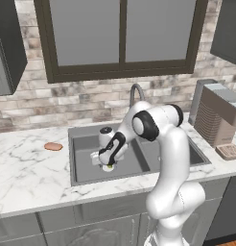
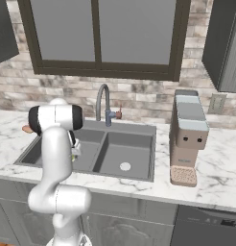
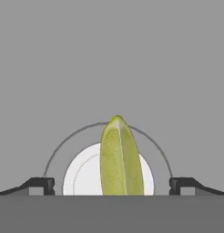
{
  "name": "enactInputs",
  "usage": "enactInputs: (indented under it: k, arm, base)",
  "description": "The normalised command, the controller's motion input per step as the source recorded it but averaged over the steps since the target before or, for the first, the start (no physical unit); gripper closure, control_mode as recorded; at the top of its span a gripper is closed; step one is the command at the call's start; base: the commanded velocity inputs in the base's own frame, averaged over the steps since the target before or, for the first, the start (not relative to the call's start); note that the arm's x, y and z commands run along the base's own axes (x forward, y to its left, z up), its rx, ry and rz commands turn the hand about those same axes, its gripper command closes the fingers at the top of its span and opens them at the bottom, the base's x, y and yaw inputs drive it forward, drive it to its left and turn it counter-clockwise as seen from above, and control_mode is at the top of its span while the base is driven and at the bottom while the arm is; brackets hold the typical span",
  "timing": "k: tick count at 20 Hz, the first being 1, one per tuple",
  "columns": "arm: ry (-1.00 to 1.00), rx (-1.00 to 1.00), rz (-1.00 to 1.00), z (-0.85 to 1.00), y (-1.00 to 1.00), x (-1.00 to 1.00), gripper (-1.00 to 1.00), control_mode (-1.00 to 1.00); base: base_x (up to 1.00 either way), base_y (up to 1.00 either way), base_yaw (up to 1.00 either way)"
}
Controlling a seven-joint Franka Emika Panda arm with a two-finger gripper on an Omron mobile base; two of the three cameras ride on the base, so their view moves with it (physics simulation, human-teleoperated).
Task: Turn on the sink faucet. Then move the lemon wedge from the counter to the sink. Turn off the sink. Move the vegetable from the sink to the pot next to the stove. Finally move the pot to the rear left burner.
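The lemon wedge (image 3: 119,159) is a yellow-green sliver lying across the round white drain (image 3: 82,175) of the left bowl of the dark grey sink (image 1: 91,130). My gripper (image 3: 112,184) hangs straight over it, open, with each fingertip (image 3: 41,184) well clear of the wedge's sides. From the base views, the gripper (image 1: 106,161) sits low inside the left bowl, with the wedge (image 1: 109,167) just under it. The grey gooseneck sink faucet (image 1: 135,91) (image 2: 103,98) rises behind the basin. I see no water stream. The pot and stove are out of view.
A flat orange-brown oval (image 1: 53,146) lies on the white marble counter (image 1: 24,168) left of the sink. A tall coffee machine (image 2: 187,139) stands on the counter to the right. The right bowl (image 2: 125,158) holds only its drain. Brick wall and window lie behind.
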Motion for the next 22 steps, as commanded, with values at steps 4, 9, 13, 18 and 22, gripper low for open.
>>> enactInputs:
  k: [4, 9, 13, 18, 22]
  arm:
    - [0.0, 0.0, 0.0, -0.22, -0.01, 0.12, -1.0, -1.0]
    - [0.0, 0.0, 0.0, -0.27, -0.03, 0.15, -1.0, -1.0]
    - [0.0, 0.0, 0.0, -0.43, 0.0, 0.03, -1.0, -1.0]
    - [-0.01, 0.0, 0.0, -0.43, 0.0, 0.03, 1.0, -1.0]
    - [0.0, 0.0, 0.0, -0.24, 0.0, 0.0, 1.0, -1.0]
  base:
    - [0.0, 0.0, 0.0]
    - [0.0, 0.0, 0.0]
    - [0.0, 0.0, 0.0]
    - [0.0, 0.0, 0.0]
    - [0.0, 0.0, 0.0]
